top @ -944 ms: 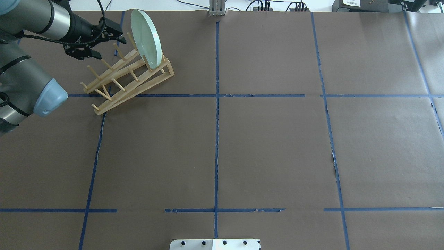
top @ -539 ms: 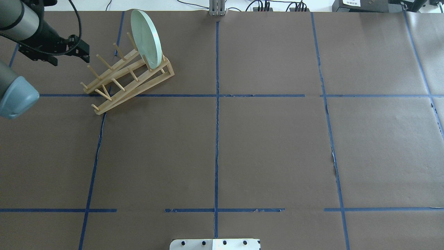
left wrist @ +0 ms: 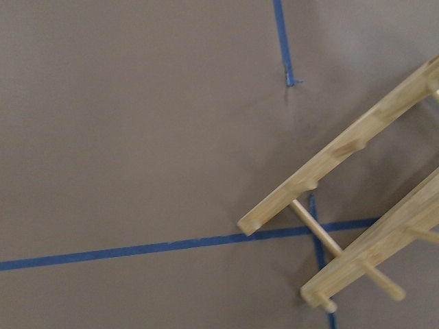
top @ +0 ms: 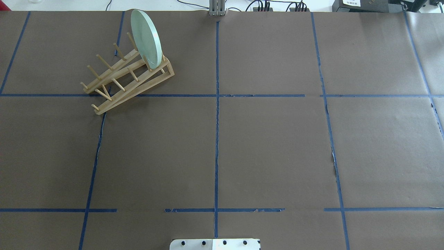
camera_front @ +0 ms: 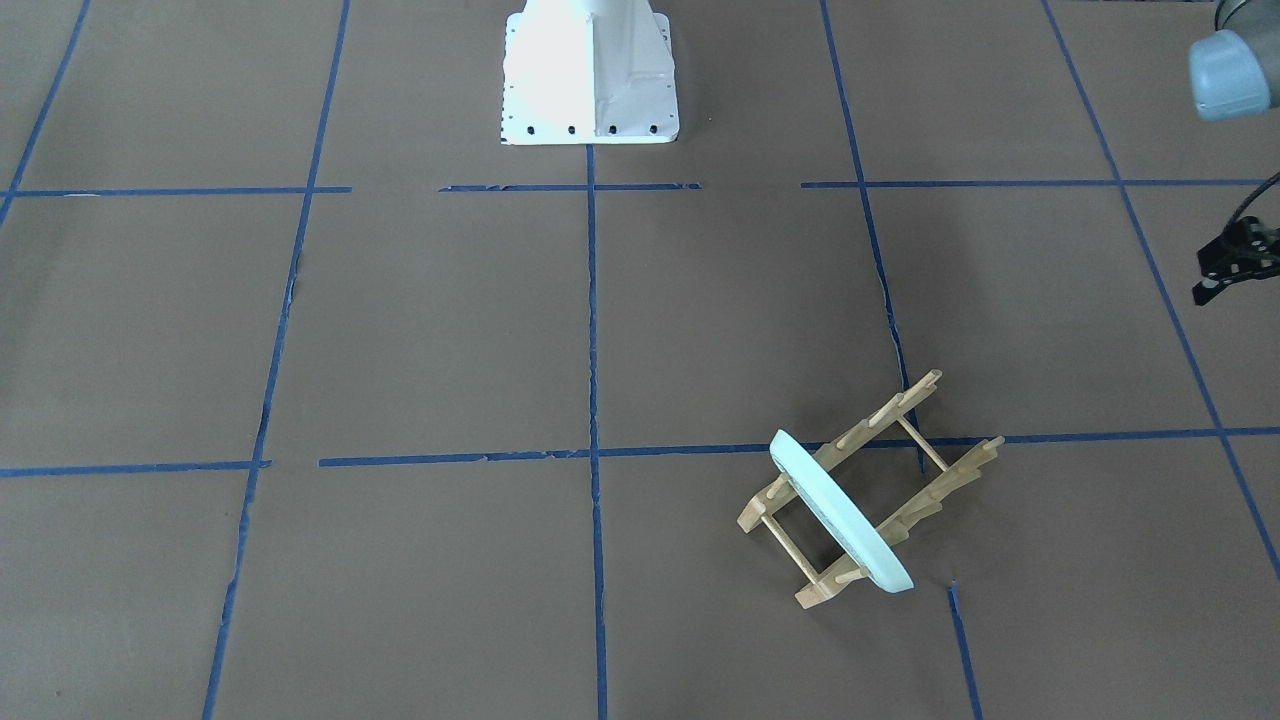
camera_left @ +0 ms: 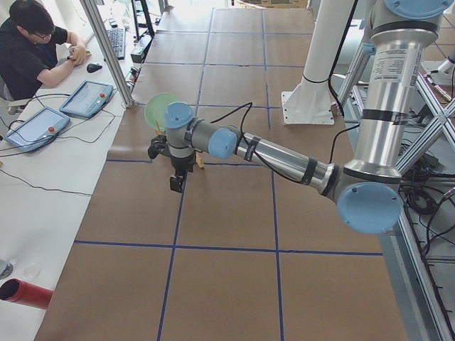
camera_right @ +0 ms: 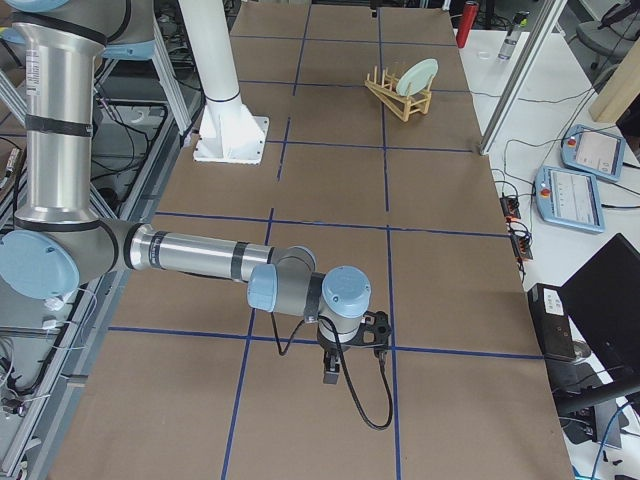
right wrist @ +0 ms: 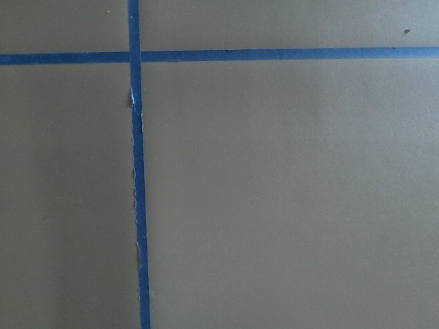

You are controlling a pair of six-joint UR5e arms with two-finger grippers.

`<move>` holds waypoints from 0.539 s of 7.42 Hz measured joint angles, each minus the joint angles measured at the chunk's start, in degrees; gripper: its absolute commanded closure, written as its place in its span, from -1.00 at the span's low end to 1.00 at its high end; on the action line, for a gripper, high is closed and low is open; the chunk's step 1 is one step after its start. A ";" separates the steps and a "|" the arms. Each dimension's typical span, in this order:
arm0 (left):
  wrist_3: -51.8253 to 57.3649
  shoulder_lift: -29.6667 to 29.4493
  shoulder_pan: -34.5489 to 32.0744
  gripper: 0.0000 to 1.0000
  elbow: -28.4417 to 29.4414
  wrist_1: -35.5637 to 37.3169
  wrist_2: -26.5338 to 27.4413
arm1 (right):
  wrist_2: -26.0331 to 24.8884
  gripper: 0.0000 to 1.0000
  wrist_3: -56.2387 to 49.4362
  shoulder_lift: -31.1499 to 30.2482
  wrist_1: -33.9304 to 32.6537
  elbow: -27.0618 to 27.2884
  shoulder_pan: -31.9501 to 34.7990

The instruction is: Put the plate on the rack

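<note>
The pale mint-green plate stands on edge between the pegs at the far end of the light-wood rack, at the table's far left. Both also show in the front-facing view, the plate leaning in the rack. My left gripper is cut off by that view's right edge, well away from the rack, empty, fingers apart. It is out of the overhead view. The left wrist view shows only the rack's near end. My right gripper hangs over bare table far from the rack; it is open and empty.
The white robot base stands at the near middle edge. A metal post and cables sit at the far edge. An operator and teach pendants are at a side desk. Blue tape lines cross the brown table.
My left arm has pulled back to the left, away from the rack and out of the overhead view. The plate and rack have not moved.
</note>
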 measured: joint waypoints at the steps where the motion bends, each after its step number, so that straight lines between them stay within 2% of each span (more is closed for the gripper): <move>1: 4.71 3.63 -4.73 -1.00 1.38 -0.02 -2.01 | 0.00 -1.00 0.00 0.00 0.00 -0.02 -0.01; 4: 7.91 7.54 -9.46 -1.00 3.12 0.03 -3.58 | 0.00 -1.00 0.00 0.00 0.00 -0.01 -0.03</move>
